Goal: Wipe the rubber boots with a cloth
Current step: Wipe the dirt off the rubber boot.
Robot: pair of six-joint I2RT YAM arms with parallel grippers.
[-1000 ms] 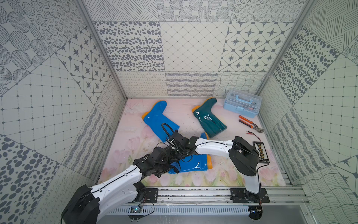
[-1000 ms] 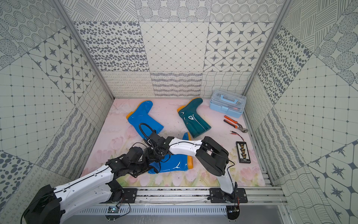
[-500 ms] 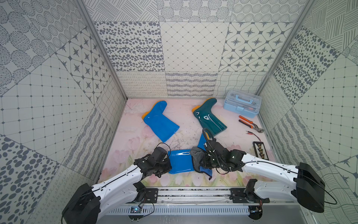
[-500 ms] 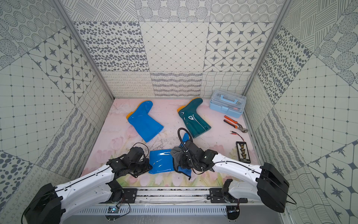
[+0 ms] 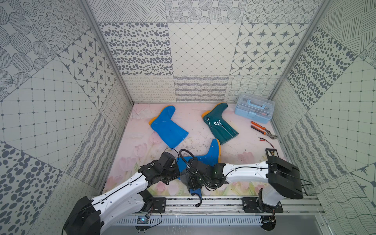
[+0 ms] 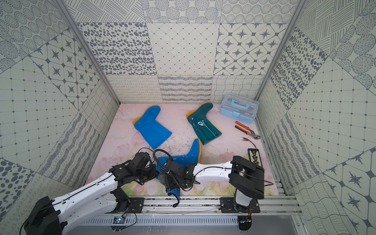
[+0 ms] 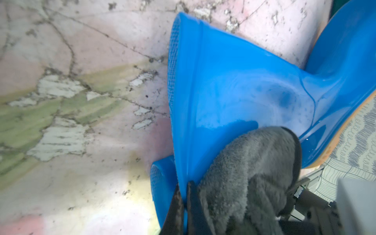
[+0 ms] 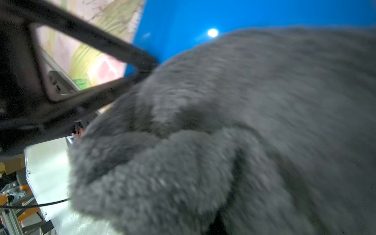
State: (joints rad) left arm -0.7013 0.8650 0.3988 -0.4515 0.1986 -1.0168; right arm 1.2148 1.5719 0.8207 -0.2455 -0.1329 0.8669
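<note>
The rubber boots number three, all lying on their sides on the floral mat: two bright blue and one dark teal, each with an orange sole. The near blue boot is the one engaged. The left gripper has its jaws pressed together on the wall of this boot's shaft at the open mouth, with the blue wall showing between the two fingers. One cloth, dark grey and fleecy, is bunched in the right gripper, whose jaws are closed on it. The wad lies against the outer face of the shaft, touching it just beside the left fingers. A blue-trimmed corner with a black loop hangs below the wad in both top views. Beyond the near blue boot to the left lies the far blue boot. Beyond it to the right lies the teal boot, its shaft mouth close to the near boot's toe. Further beyond on the right are one pale blue toolbox and one pair of orange-handled pliers.
</note>
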